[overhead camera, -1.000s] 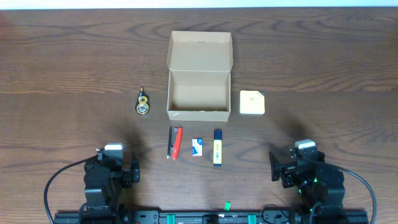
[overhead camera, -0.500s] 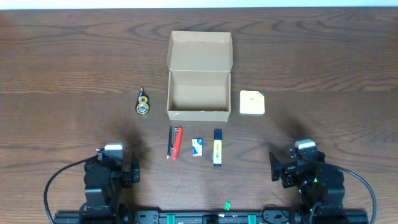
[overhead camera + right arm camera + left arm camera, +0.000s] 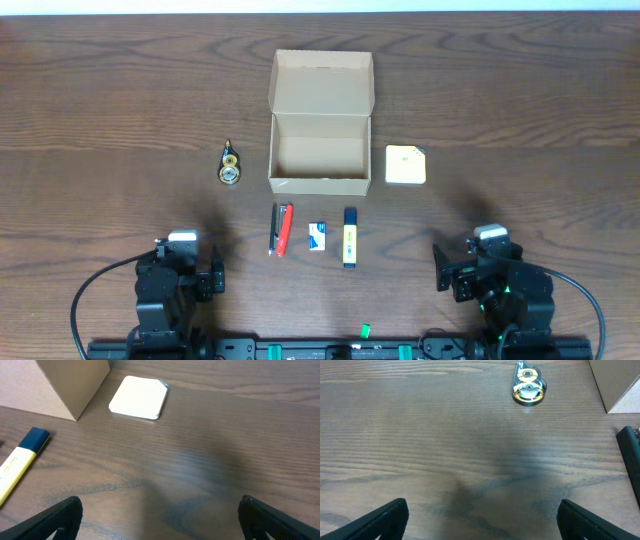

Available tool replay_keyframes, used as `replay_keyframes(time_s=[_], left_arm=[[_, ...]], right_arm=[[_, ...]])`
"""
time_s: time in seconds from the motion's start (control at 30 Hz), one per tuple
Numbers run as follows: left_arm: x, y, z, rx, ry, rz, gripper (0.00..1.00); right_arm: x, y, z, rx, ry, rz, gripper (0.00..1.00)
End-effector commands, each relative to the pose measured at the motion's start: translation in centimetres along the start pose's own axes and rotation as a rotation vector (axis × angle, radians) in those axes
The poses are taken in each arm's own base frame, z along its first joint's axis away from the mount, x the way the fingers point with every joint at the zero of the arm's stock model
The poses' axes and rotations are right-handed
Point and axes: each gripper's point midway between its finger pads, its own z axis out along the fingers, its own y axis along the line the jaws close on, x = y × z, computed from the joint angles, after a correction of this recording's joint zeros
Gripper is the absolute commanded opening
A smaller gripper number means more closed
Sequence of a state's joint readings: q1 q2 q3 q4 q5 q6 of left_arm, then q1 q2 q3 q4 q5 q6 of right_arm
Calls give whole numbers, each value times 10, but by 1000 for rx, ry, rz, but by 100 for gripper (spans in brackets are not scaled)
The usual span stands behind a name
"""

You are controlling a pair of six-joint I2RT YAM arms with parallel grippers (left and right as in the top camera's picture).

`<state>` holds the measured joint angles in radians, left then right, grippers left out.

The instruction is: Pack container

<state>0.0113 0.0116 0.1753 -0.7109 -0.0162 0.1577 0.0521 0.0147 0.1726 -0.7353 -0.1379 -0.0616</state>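
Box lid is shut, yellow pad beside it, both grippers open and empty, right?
No: the lid of the box is open, folded back, as the overhead view shows. The yellow pad lies beside it, and the left gripper and right gripper are open and empty.

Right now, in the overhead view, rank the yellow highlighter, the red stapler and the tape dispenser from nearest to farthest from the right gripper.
1. The yellow highlighter: nearest to the right gripper, at the right end of the row in front of the container.
2. The red stapler: at the left end of that row.
3. The tape dispenser: farthest, left of the container.
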Motion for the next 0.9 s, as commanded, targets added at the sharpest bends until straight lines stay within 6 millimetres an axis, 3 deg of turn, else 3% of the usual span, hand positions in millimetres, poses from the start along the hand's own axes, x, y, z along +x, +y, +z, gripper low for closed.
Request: replay_keyframes(time_s=[0.0, 0.23, 0.37, 0.63, 0.87], left_arm=[[6, 2, 3, -17, 15, 7, 96], [6, 2, 3, -17, 15, 7, 96], [6, 2, 3, -17, 15, 7, 96], [6, 2, 3, -17, 15, 7, 96], [6, 2, 3, -17, 15, 7, 96]], right_arm=[[3, 1, 1, -1, 5, -11, 99], [2, 2, 1, -9, 5, 29, 99], [-12, 2, -4, -8, -13, 71, 99], [-78, 0, -24, -6, 9, 111, 99], [-155, 1, -20, -41, 79, 135, 99]])
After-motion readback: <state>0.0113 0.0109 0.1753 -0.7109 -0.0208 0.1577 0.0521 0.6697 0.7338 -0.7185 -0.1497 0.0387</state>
